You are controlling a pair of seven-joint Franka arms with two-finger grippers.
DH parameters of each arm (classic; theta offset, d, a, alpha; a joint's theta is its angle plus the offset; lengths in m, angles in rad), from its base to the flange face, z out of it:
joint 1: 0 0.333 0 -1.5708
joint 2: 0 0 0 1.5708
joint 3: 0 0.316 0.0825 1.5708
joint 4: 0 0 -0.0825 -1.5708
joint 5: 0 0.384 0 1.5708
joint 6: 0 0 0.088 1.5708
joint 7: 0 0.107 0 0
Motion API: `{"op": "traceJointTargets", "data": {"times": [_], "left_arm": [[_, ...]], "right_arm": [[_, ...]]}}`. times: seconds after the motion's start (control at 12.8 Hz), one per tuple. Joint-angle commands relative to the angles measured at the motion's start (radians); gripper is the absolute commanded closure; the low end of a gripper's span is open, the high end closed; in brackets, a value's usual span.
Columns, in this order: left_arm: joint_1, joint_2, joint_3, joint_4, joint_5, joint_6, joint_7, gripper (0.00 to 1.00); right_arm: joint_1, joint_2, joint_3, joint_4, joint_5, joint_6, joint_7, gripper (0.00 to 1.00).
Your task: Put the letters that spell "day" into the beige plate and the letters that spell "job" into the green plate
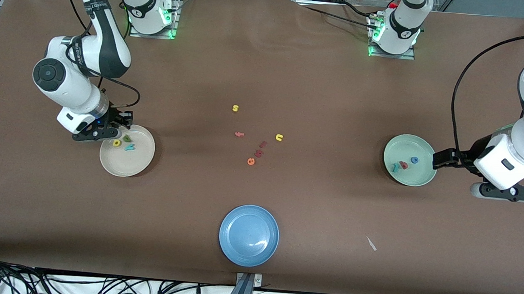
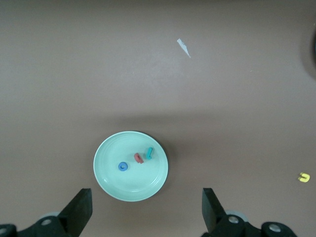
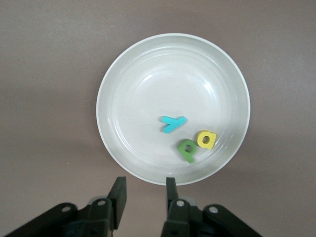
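**Both plates loaded, both grippers empty**

Front view. We find the beige plate [image 1: 127, 150] toward the right arm's end of the table [image 1: 266, 74]. It holds the yellow "a" [image 1: 116, 143], the green "d" [image 1: 127, 138] and the teal "y" [image 1: 129, 147], grouped near the rim that faces the robots' bases. The right gripper [image 1: 108, 131] hangs over that same rim. The green plate [image 1: 410, 159] lies toward the left arm's end; it holds the teal "j" [image 1: 396, 167], the salmon-red "b" [image 1: 403, 165] and the blue "o" [image 1: 414, 160] in a short row. The left gripper [image 1: 443, 159] sits just beside this plate, at the edge toward the table's end. A blue plate [image 1: 249, 235] lies near the table edge closest to the camera. A yellow "s" [image 1: 235, 108], a reddish "f" [image 1: 239, 134], a yellow "u" [image 1: 279, 137] and an orange "e" [image 1: 250, 161] lie loose around the table's middle.

Left wrist view. We see the left gripper's fingers [image 2: 81, 210] spread wide, released, gripping nothing. The green plate and its three letters lie between and past them.

Right wrist view. The right gripper's fingers [image 3: 117, 196] stand a narrow gap apart with nothing between them, just outside the beige plate's rim. The three letters lie inside, the "a" touching the "d".
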Motion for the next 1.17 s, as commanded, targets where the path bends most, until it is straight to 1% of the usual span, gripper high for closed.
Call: {"op": "traceJointTargets", "data": {"times": [0.0,0.08,0.16,0.39,0.55,0.7,0.78,0.94,1.09], "left_arm": [[-0.020,-0.126,0.052,-0.191,-0.033,0.120,0.031,0.02],[-0.008,-0.123,0.050,-0.183,-0.032,0.122,0.025,0.01],[0.012,-0.122,0.046,-0.183,-0.033,0.119,0.026,0.00],[0.021,-0.113,0.047,-0.180,-0.033,0.117,0.028,0.00],[0.020,-0.113,0.046,-0.182,-0.032,0.117,0.028,0.00],[0.015,-0.113,0.046,-0.180,-0.023,0.117,0.034,0.01],[0.011,-0.111,0.046,-0.182,-0.021,0.117,0.069,0.01],[0.018,-0.105,0.046,-0.179,-0.023,0.117,0.170,0.01],[0.018,-0.103,0.046,-0.180,-0.026,0.117,0.171,0.00]], "right_arm": [[0.001,-0.009,0.003,0.004,0.007,-0.007,0.001,0.37],[0.001,-0.010,0.003,0.011,0.007,-0.007,0.000,0.12],[0.001,-0.012,0.003,0.028,0.006,-0.009,-0.006,0.01],[0.001,-0.019,0.000,0.093,0.006,-0.065,-0.006,0.00],[0.002,-0.047,0.006,0.178,0.007,-0.200,-0.002,0.00],[0.001,-0.059,0.009,0.318,0.007,-0.402,-0.002,0.00],[-0.001,-0.064,0.026,0.384,0.004,-0.491,0.001,0.00],[-0.028,-0.064,0.053,0.500,-0.016,-0.606,0.009,0.00],[-0.035,-0.067,0.060,0.571,-0.009,-0.689,0.008,0.00]]}}
